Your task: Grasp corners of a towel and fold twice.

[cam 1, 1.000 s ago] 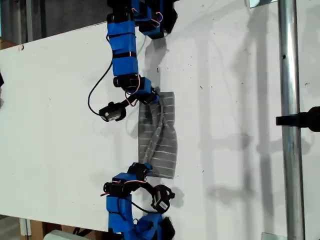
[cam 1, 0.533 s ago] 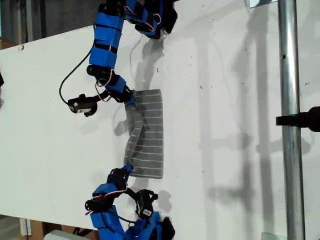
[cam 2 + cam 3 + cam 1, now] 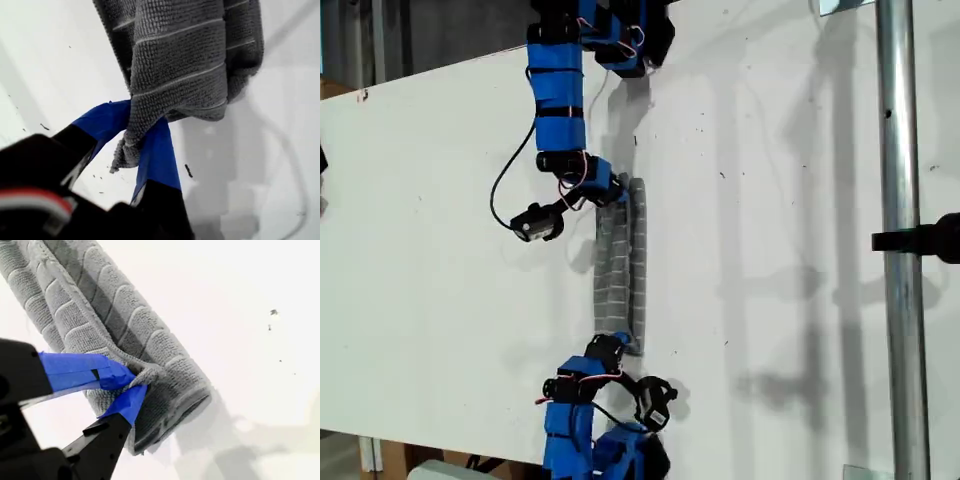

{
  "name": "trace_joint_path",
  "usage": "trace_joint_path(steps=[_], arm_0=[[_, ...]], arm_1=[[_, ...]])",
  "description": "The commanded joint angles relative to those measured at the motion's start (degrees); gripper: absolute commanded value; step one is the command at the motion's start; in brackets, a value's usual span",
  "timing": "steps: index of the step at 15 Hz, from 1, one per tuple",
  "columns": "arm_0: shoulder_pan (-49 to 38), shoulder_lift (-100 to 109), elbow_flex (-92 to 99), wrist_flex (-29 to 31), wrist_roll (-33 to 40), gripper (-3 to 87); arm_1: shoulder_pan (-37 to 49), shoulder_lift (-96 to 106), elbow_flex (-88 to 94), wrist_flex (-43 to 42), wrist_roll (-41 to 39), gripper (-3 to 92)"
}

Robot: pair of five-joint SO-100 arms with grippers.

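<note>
the towel (image 3: 620,265) is lying as a narrow strip on the white desk (image 3: 440,220), its long axis running up and down the exterior view, from one arm's tip near that view's top to the other arm's tip near its bottom. in the first wrist view the jaws of my first gripper (image 3: 134,142) are clamping a bunched corner of the grey striped cloth (image 3: 185,55), which is hanging or draping away from them. in the second wrist view the jaws of my second gripper (image 3: 131,385) are pinching another corner at the end of the strip (image 3: 100,315), where the cloth is lying in doubled layers on the desk. both pairs of jaws are therefore closed on fabric, one at each end of the strip (i cannot tell from the wrist views which of the two arms in the exterior view is the first and which the second). the relation that is mattering most: the towel is stretching straight between the two grippers, so each is sitting at an end of the long axis and neither is nearer the middle. my judgement is that a lengthwise fold is lying in place, and a second fold would be calling for one end to travel along that axis toward the other.
</note>
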Motion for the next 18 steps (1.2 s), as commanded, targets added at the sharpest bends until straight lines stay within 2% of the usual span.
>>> trace_joint_path(steps=[1,3,4,5,6,7,9,11,13,15,16,18], arm_0=[[1.23,-3.34,-0.26,-1.23,-2.11,-2.9],[1.76,-3.08,-0.35,0.09,-2.99,2.9],[2.29,-0.18,-0.53,2.55,-3.52,7.3],[3.08,5.27,-0.35,5.01,-3.34,20.9],[3.6,12.66,0.53,7.65,-3.34,27.6],[3.52,21.62,2.2,10.28,-3.34,31.9],[2.2,40.87,7.03,13.97,-3.52,31.7],[0.88,53.44,11.78,15.21,-4.48,28.7],[1.23,65.65,19.78,11.78,-4.66,23.9],[0.97,89.03,31.46,8.61,-6.33,14.7],[1.49,93.34,32.34,6.24,-2.9,7.9],[0.88,93.34,38.5,2.37,-2.46,2.6]], arm_1=[[-1.32,-2.11,-0.44,-0.18,1.14,-0.2],[-2.02,-2.37,-0.79,-0.62,2.11,0.4],[-2.37,-0.97,-1.41,0.44,2.55,10.6],[-2.29,1.58,-1.67,2.46,2.72,27.9],[-2.11,5.01,-1.41,4.39,2.72,37.5],[-1.93,8.61,-1.23,6.59,2.72,38.6],[-0.7,14.77,0.09,9.93,4.04,38.4],[2.55,23.82,6.94,10.99,8.09,35.7],[5.54,38.06,18.98,11.16,14.24,35.4],[5.62,54.4,32.08,11.07,21.53,37.4],[4.48,63.11,38.58,10.63,25.31,38.7],[2.11,79.72,50.1,11.07,32.43,39.0]])
